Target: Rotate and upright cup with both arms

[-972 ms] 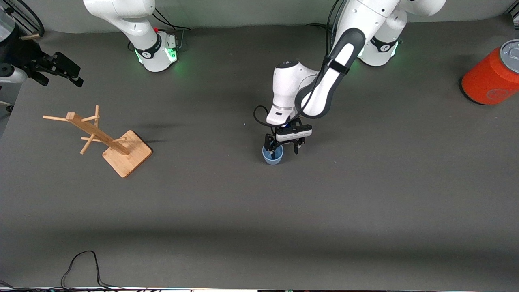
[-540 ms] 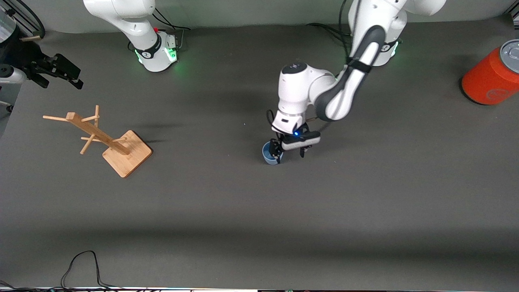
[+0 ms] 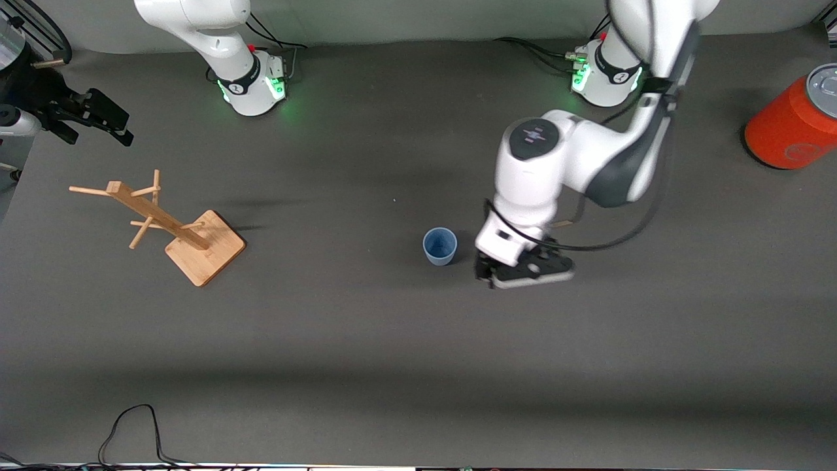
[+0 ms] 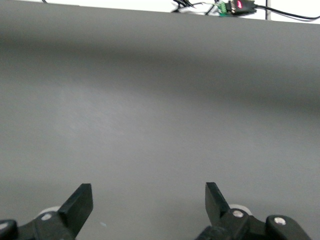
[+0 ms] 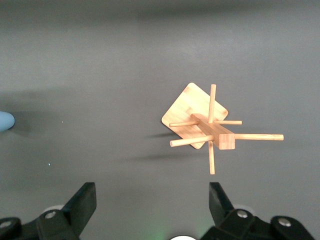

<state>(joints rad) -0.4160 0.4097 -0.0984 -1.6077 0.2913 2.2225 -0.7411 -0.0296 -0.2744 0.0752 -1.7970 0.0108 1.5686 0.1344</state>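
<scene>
The light-blue cup (image 3: pixel 439 246) stands upright near the middle of the table, its darker blue inside showing. Nothing touches it. Its edge also shows in the right wrist view (image 5: pixel 5 120). My left gripper (image 3: pixel 520 271) hangs raised beside the cup, toward the left arm's end of the table. In the left wrist view it (image 4: pixel 149 192) is open and empty over bare mat. My right gripper (image 5: pixel 151 192) is open and empty, held high over the table by the wooden rack. It waits at the right arm's end of the front view (image 3: pixel 121 125).
A wooden peg rack (image 3: pixel 169 225) stands on its square base toward the right arm's end. A large orange can (image 3: pixel 794 121) with a grey lid lies at the left arm's end. A black cable (image 3: pixel 131 425) loops at the table's near edge.
My left gripper had one finger inside the cup. It has let go, risen and moved toward the left arm's end. The cup stays upright in place. The right arm has barely moved.
</scene>
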